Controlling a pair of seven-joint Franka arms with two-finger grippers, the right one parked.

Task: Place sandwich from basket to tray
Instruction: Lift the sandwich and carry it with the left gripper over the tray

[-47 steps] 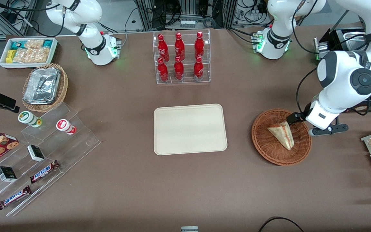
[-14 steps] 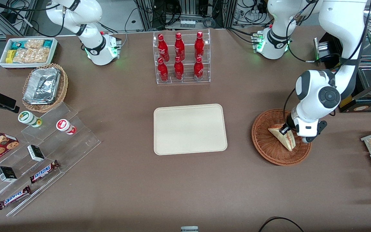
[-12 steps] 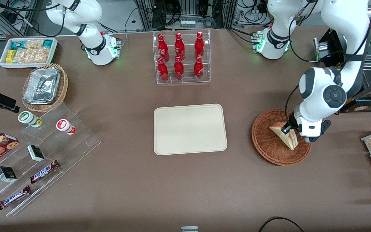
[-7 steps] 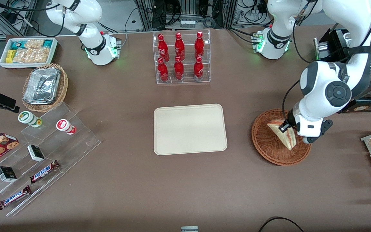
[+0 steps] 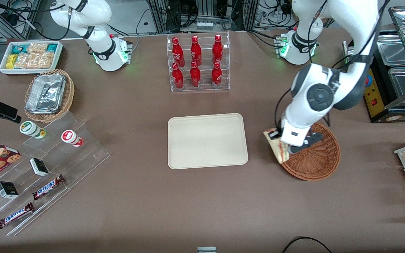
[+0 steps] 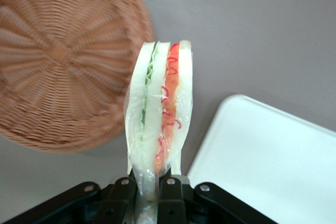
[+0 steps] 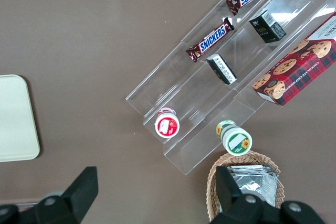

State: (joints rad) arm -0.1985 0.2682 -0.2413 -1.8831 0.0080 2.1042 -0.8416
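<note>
One sandwich (image 5: pixel 275 147), a clear-wrapped wedge with green and red filling between pale bread slices, hangs pinched at one end between the fingers of the left arm's gripper (image 5: pixel 282 141), which are closed on it. The front view shows the wedge lifted out of the reddish-brown wicker basket (image 5: pixel 316 164) and held above that basket's rim on the side facing the tray (image 5: pixel 207 140), over the brown table (image 5: pixel 153 203). From the wrist view, the sandwich (image 6: pixel 160 114) stands on edge out of the gripper (image 6: pixel 150 190), with the empty basket (image 6: pixel 63 66) to one side and a corner of the cream tray (image 6: pixel 273 166) to the other.

The step in hand appears to be the carry: pick-up is done, placing is not. The next move calls for travel sideways toward the parked arm's end until the wedge is over the tray's middle, then a descent low enough that the sandwich can be released flat inside the low rim rather than tipping onto it.
</note>
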